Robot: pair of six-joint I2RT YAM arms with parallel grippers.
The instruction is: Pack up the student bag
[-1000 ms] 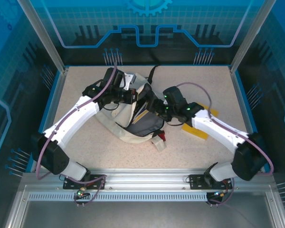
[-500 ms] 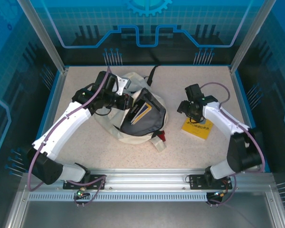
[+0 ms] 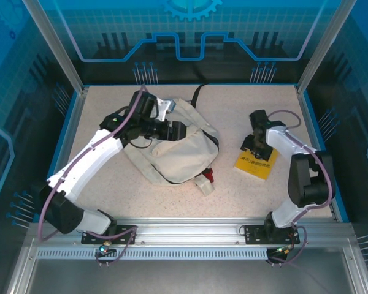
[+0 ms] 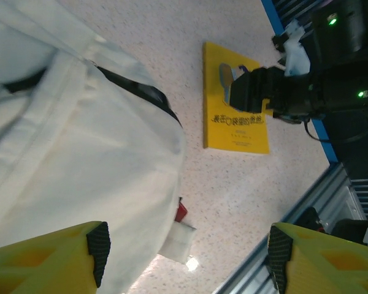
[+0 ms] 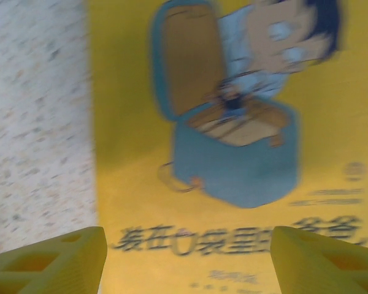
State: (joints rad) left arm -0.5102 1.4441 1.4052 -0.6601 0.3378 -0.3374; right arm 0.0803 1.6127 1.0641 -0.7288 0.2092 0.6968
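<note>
The student bag (image 3: 172,156), cream fabric with a black strap at its far end, lies slumped in the middle of the table, its mouth fallen shut. My left gripper (image 3: 178,130) hovers over the bag's far side, open; in the left wrist view the bag (image 4: 67,141) lies under and beside the left finger (image 4: 98,248), and nothing sits between the fingers (image 4: 184,257). A yellow picture book (image 3: 256,162) lies flat on the right of the table. My right gripper (image 3: 256,145) is just above the book's cover (image 5: 221,122), open and holding nothing (image 5: 187,263).
A small white and red piece (image 3: 207,180) pokes out at the bag's near right corner, also visible beside the bag (image 4: 178,239). Blue-edged walls bound the speckled table (image 3: 110,196). The metal rail (image 3: 190,229) runs along the near edge.
The left gripper opened and let go of the bag's flap, and the bag's dark open mouth closed over. The right arm swung right, away from the bag, to above the yellow book.
</note>
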